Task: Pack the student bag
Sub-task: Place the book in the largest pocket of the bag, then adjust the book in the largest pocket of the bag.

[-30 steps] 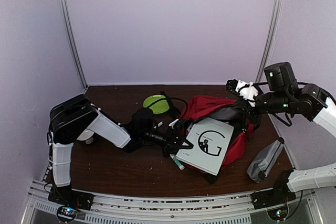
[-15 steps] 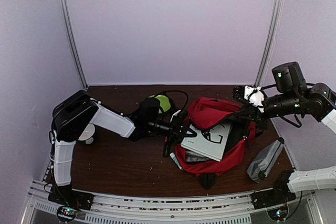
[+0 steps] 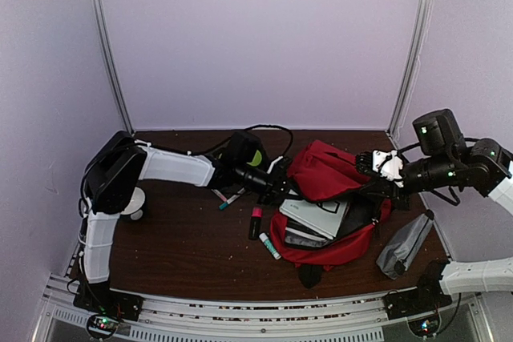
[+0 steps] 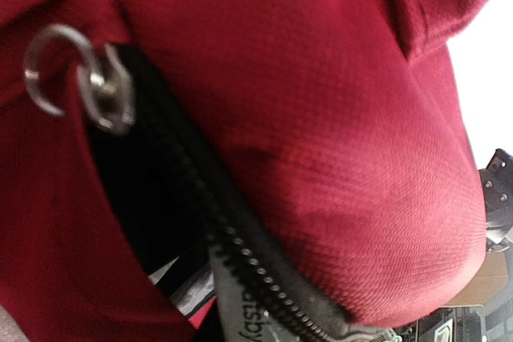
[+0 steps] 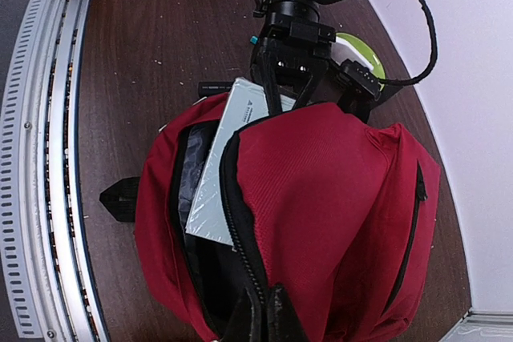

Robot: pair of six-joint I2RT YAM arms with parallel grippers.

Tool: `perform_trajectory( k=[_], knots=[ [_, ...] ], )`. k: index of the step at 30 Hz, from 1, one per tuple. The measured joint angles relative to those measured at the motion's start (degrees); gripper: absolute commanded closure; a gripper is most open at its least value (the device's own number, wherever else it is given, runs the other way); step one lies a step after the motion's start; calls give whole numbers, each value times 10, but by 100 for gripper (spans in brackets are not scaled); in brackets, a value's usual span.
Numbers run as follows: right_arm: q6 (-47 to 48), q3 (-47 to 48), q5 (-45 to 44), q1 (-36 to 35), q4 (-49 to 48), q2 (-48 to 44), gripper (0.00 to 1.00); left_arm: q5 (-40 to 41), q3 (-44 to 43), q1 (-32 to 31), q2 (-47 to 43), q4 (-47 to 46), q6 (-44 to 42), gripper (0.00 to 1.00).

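The student bag (image 3: 325,174) is a big red backpack lying open at centre right, its main zipper gaping in the right wrist view (image 5: 337,214). A grey-white book (image 3: 317,215) sits slanted in the opening, its upper end sticking out (image 5: 228,166). My left gripper (image 3: 282,190) is at the bag's mouth, its jaws closed on the book's top end (image 5: 288,86). The left wrist view is filled by red fabric (image 4: 321,102), black zipper teeth and a strip of book cover (image 4: 240,310). My right gripper (image 3: 367,167) is shut on the flap's zipper edge (image 5: 268,314), holding it up.
Left of the bag, two pens (image 3: 227,197), a red marker (image 3: 256,222) and a glue stick (image 3: 270,247) lie on the brown table. A grey pouch (image 3: 405,244) rests at the right. A green disc (image 3: 256,157) sits behind the left arm. A metal rail (image 5: 40,158) runs along the near edge.
The left gripper moved right and back, carrying the book from on top of the bag down into its opening. The right gripper shifted slightly, keeping the red flap raised over the book.
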State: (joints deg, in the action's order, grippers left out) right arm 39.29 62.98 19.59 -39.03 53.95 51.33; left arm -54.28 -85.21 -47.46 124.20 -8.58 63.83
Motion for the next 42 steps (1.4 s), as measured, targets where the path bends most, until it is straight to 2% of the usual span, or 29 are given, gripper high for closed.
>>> perform_trajectory(
  k=[6,10,15,21,23,25,26,27,28,34,42],
  knots=[
    [0,-13,0,1,4,-21,100,47,-30,11,0,79,-61,55],
    [-1,-21,-5,5,3,-23,100,81,-30,20,-5,127,-97,46],
    [-13,-22,-22,12,-15,-19,100,121,-11,20,-51,177,-148,41],
    [-37,-22,-38,18,-45,1,100,191,37,19,-156,221,-227,41],
    [-47,-21,-44,18,-56,10,100,229,69,14,-197,226,-259,45],
    [-54,-12,-47,19,-59,20,100,268,97,5,-229,232,-292,56],
    [-59,-6,-49,19,-61,25,100,292,111,-5,-244,235,-314,73],
    [-63,0,-50,19,-62,30,100,311,121,-18,-253,239,-330,81],
    [-66,8,-51,20,-63,35,100,326,127,-31,-258,242,-345,99],
    [-87,47,-57,22,-71,68,100,386,176,-114,-264,246,-406,100],
    [-95,52,-48,22,-71,74,100,434,166,-125,-242,246,-447,100]
  ],
)
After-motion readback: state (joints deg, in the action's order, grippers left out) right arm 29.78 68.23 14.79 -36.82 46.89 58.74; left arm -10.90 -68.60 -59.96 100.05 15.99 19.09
